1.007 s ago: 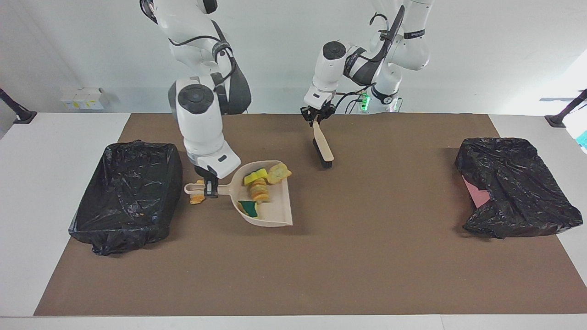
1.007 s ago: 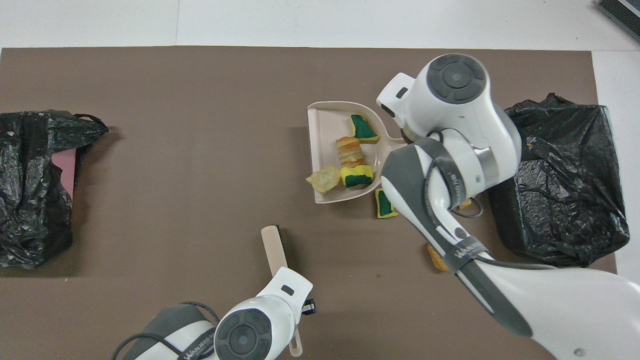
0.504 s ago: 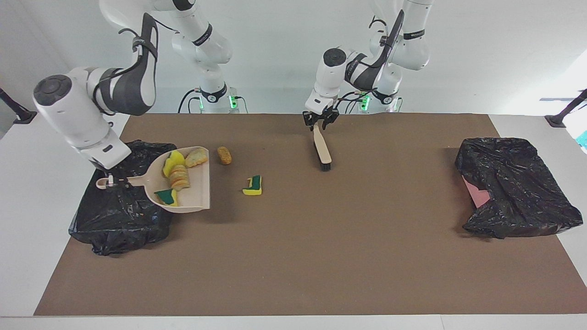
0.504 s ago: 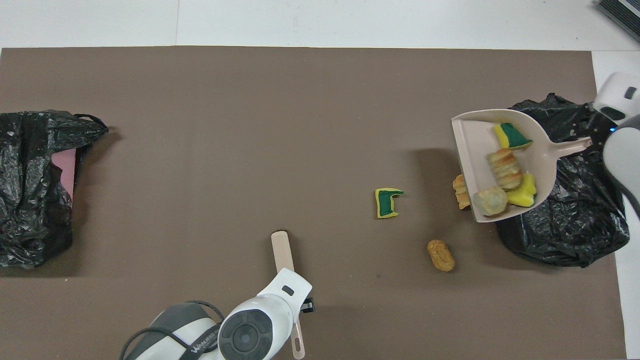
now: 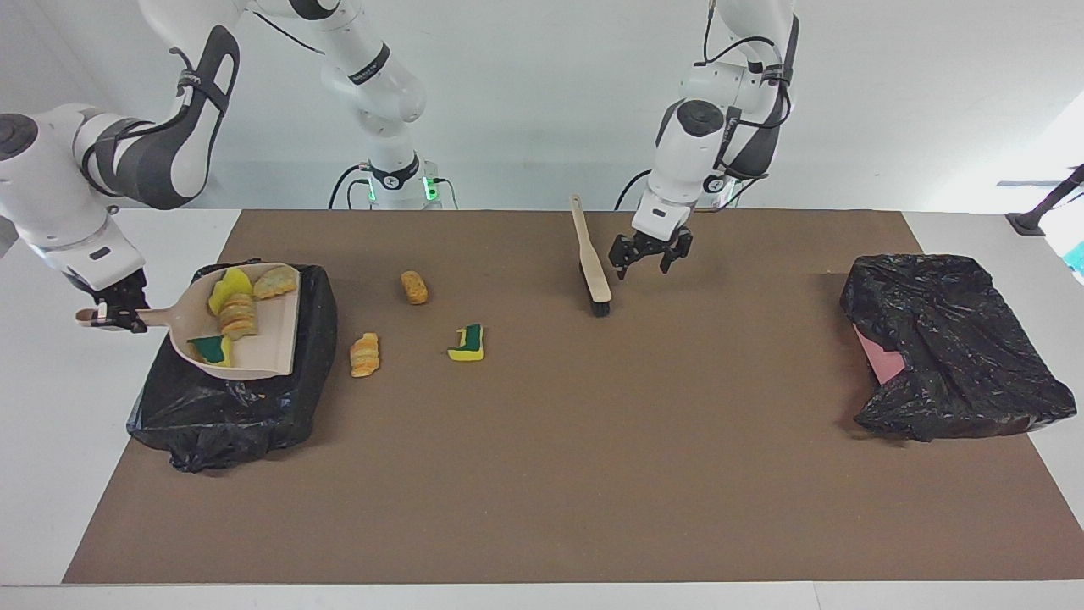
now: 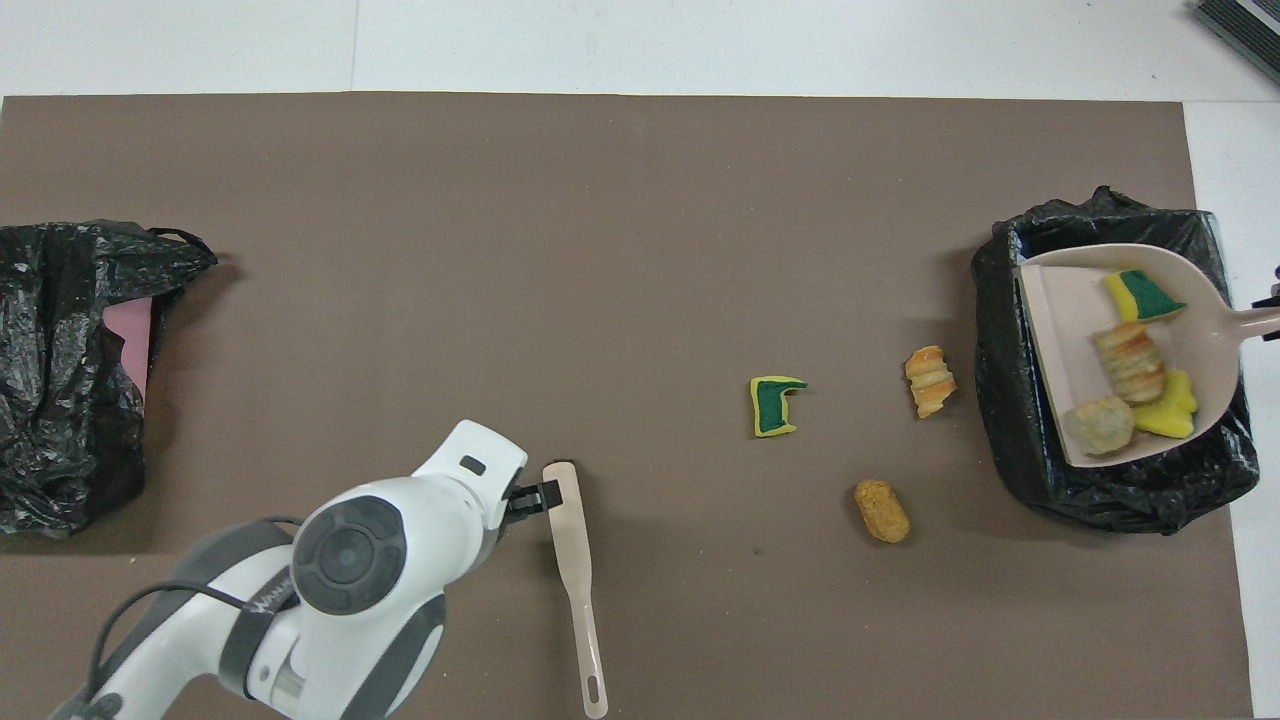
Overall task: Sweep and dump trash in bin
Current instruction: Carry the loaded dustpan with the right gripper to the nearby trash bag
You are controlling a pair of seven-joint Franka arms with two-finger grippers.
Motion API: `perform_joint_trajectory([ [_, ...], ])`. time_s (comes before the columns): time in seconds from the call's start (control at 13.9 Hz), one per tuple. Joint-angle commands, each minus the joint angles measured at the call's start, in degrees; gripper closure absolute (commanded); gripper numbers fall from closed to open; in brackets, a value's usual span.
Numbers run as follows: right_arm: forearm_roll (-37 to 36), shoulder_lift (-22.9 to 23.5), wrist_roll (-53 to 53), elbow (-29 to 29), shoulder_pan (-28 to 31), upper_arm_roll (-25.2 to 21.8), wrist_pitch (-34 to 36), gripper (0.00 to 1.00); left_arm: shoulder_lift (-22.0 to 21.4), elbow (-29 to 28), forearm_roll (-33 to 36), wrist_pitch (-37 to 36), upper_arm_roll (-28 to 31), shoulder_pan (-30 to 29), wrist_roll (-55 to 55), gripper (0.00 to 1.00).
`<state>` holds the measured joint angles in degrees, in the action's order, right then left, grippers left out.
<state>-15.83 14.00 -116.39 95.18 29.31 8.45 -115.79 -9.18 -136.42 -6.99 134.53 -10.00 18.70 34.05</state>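
Facing view: right pincer point(image 5: 113, 315) clamps the dustpan point(image 5: 246, 326) handle over the bin point(image 5: 279, 407), ready to tip; left pincer point(image 5: 650, 252) gapes beside the brush point(image 5: 591, 264); three scraps remain mid-table.

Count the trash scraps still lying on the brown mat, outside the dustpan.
3. A striped bread lump lies beside the bin, a tan lump nearer the robots, and a green-backed sponge piece toward the brush. None looks hidden.
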Motion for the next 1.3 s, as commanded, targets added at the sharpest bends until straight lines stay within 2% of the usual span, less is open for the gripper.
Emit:
perform_joint_trajectory([
  [0.0,-6.56,-1.35,0.19,3.25,0.31,0.69,-5.92,1.0,1.36,4.92,0.84,-3.47,-0.55,-7.78,-9.14,0.0],
  [0.29,-15.87,-2.83,8.69,5.97,-0.74,0.87,-7.96,1.0,6.53,19.4,0.84,-17.43,-0.37,-15.87,-21.45,0.0],
  [0.43,-22.01,-6.07,15.54,9.82,-3.02,0.78,-8.05,1.0,7.16,22.59,1.63,-19.65,-0.2,-18.86,-25.6,0.0],
  [0.58,-28.44,-10.03,22.23,14.48,-5.13,0.87,-8.22,1.0,7.16,26.45,3.55,-24.81,-0.11,-20.98,-29.64,0.0],
  [0.65,-30.03,-11.79,24.17,16.85,-5.66,0.87,-9.35,1.0,7.42,28.91,4.7,-27.8,-0.11,-21.77,-31.83,0.0],
  [0.79,-36.69,-16.09,26.63,23.44,-5.84,0.87,-15.92,1.0,7.51,33.57,6.28,-34.39,-0.11,-22.74,-35.44,0.0],
  [0.94,-42.32,-18.56,31.99,26.89,-5.93,0.87,-17.45,1.0,7.6,38.05,8.3,-40.81,-0.11,-22.75,-38.61,0.0],
  [1.22,-49.45,-20.5,34.47,27.34,-8.66,0.78,-16.57,1.0,7.16,38.34,8.13,-40.58,-0.02,-22.66,-38.27,0.0],
])
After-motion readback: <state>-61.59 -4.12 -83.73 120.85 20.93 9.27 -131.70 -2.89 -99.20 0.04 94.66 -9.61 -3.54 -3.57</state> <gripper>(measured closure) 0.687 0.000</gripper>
